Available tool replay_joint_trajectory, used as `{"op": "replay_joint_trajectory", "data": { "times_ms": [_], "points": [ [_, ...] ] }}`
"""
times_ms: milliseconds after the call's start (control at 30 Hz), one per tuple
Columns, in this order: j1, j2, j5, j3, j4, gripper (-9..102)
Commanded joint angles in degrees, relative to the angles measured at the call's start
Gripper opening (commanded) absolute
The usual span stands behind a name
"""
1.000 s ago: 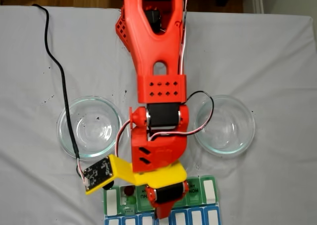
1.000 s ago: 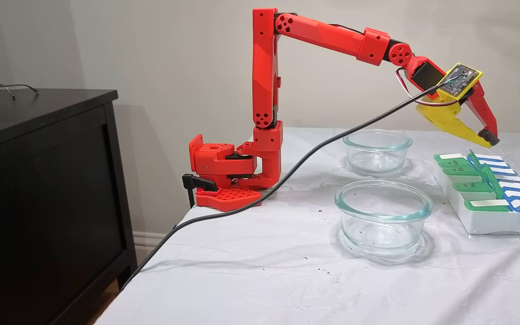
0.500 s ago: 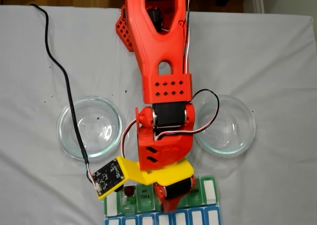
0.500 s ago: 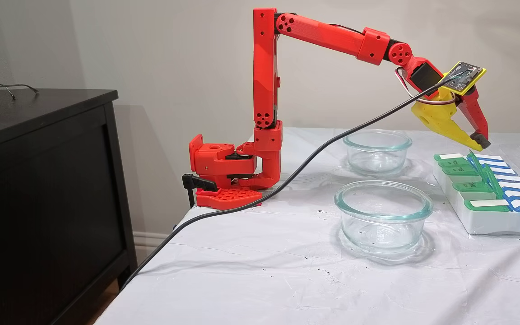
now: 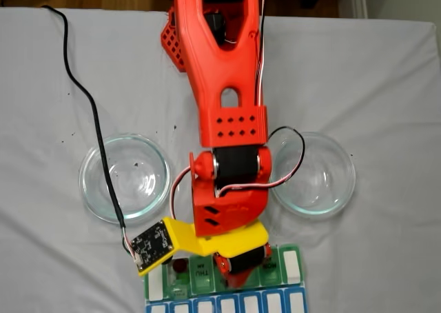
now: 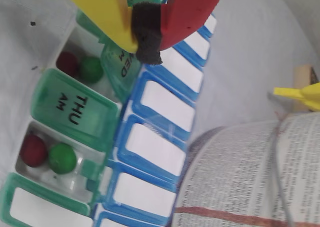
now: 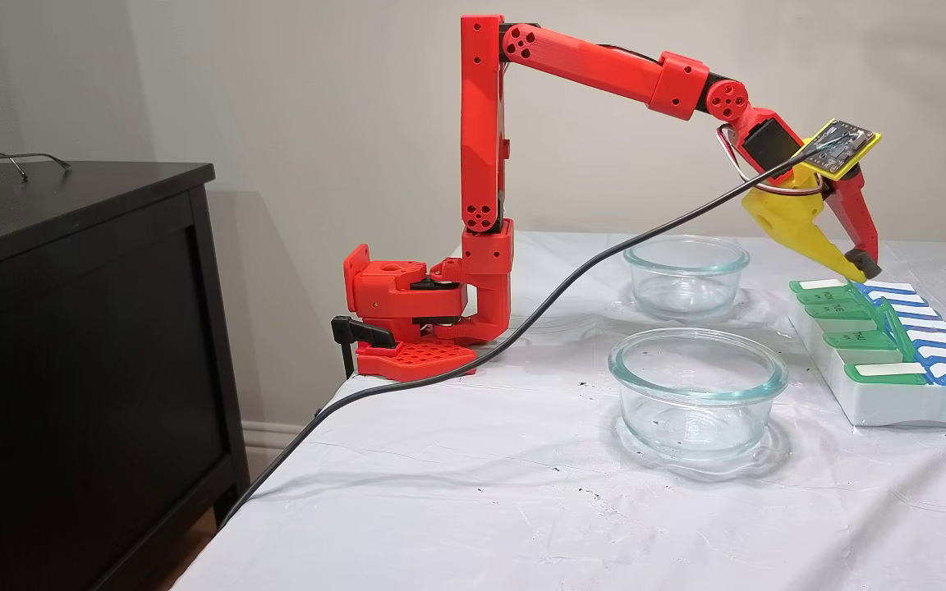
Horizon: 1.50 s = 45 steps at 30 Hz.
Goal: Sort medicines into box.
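In the wrist view my gripper (image 6: 146, 41) is shut, its yellow and red fingers meeting on a black foam pad with nothing visible between them. It hovers just above a raised green lid of the box (image 6: 75, 109). One open compartment holds a dark red pill (image 6: 66, 63) beside a green pill (image 6: 91, 69). Another, past the THU lid, holds a red pill (image 6: 34, 150) and a green pill (image 6: 62, 158). From the side, the gripper (image 7: 859, 271) hangs close over the far end of the box (image 7: 884, 406).
Two clear glass dishes (image 5: 124, 177) (image 5: 313, 174) flank the arm, apparently empty. A black cable (image 7: 522, 324) runs from the wrist off the table's front. A black cabinet (image 7: 71, 328) stands to the left. Printed paper (image 6: 250, 177) lies beside the box.
The gripper has come down toward the box and drawn slightly back toward the arm's base. It has stayed shut. A raised green lid of the box has swung lower.
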Motion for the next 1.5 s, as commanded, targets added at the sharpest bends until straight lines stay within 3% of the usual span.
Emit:
{"op": "replay_joint_trajectory", "data": {
  "times_ms": [0, 300, 900, 1100, 1333, 1467],
  "points": [
    [0.26, -0.44, 0.09, -7.29, 3.43, 0],
    [0.97, -6.33, -0.62, -14.41, 13.10, 0],
    [-1.58, -16.17, 0.62, -16.35, 24.26, 0],
    [0.09, -9.76, 0.09, -16.00, 19.42, 0],
    [4.66, 1.93, 0.00, -9.67, 4.66, 0],
    [6.42, 7.12, -0.09, -7.03, 1.23, 0]
  ]
}}
